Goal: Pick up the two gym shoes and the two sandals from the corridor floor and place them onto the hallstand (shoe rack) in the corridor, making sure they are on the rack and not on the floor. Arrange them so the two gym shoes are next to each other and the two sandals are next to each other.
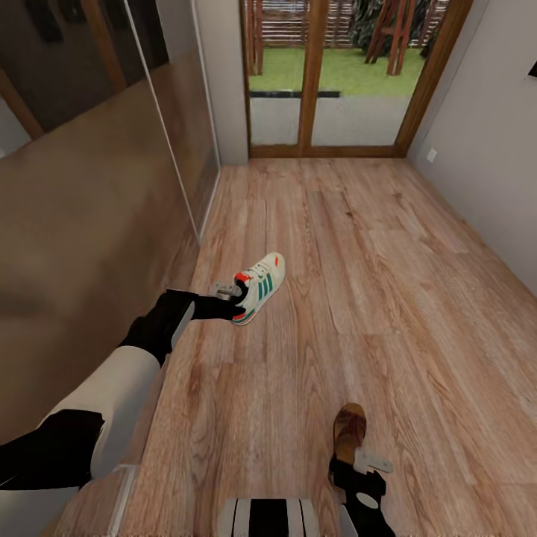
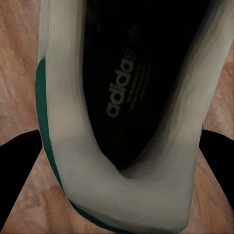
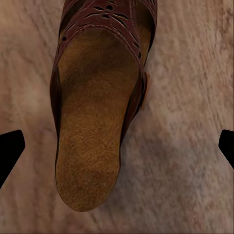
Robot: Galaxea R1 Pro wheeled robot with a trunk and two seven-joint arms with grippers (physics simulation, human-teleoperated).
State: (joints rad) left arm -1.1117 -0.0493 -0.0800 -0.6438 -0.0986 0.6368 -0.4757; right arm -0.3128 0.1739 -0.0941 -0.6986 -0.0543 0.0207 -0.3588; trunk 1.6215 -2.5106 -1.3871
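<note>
- From the head camera I count one gym shoe (image 1: 260, 288) and one sandal (image 1: 348, 431), both over the corridor floor (image 1: 388, 298); I cannot see a second of either.
- My left hand (image 1: 237, 295) is at the shoe's heel end, beside the wall panel (image 1: 89, 224) on the left. The shoe is tilted, toe pointing away toward the glass door (image 1: 328, 74).
- The left wrist camera adds what the head camera lacks: I look straight into the shoe's dark opening (image 2: 141, 78) with its printed insole, and a dark finger (image 2: 19, 170) sits on each side of the heel collar. The hand looks closed on the gym shoe.
- My right hand (image 1: 362, 466) is low in the head view, at the sandal's heel.
- The right wrist camera shows the tan footbed (image 3: 90, 141) and perforated brown strap (image 3: 107, 14) from above, plank floor all round. Its fingertips (image 3: 9, 151) stand wide apart at the frame edges, clear of the sandal: that hand is open, holding nothing.
</note>
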